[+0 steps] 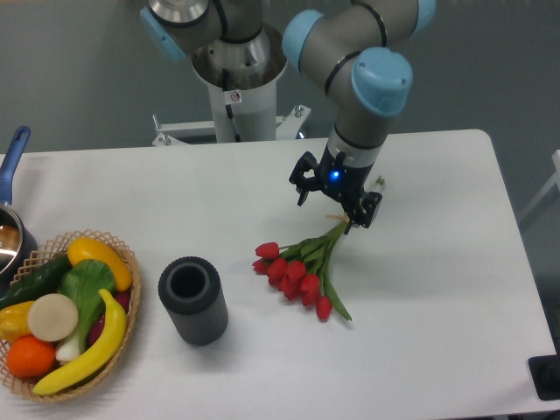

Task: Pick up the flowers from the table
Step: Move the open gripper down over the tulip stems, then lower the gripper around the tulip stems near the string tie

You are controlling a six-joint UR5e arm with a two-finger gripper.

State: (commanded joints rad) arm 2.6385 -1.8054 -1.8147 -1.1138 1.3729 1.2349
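Near the middle of the white worktop [420, 289] lies the bunch of red tulips [297, 273], its blooms fanned out toward the front left and its green stems running up and to the right. The stems lie below the tool [337, 199], which hangs well above the surface at the end of the grey arm [350, 52] with its pale blue joint caps. A small blue light glows on the tool's body. Its dark fingers are open, well above the stems. The blooms rest on the surface.

To the left of the tulips, well apart, stands a dark grey ribbed cylinder [192, 299], upright with its open mouth up. Farther left, at the edge, sits a wicker basket [131, 262] of play fruit and vegetables: a banana [87, 350], an orange [31, 356], a cucumber [35, 280]. Behind the basket a pot with a blue handle [13, 149] is partly visible.
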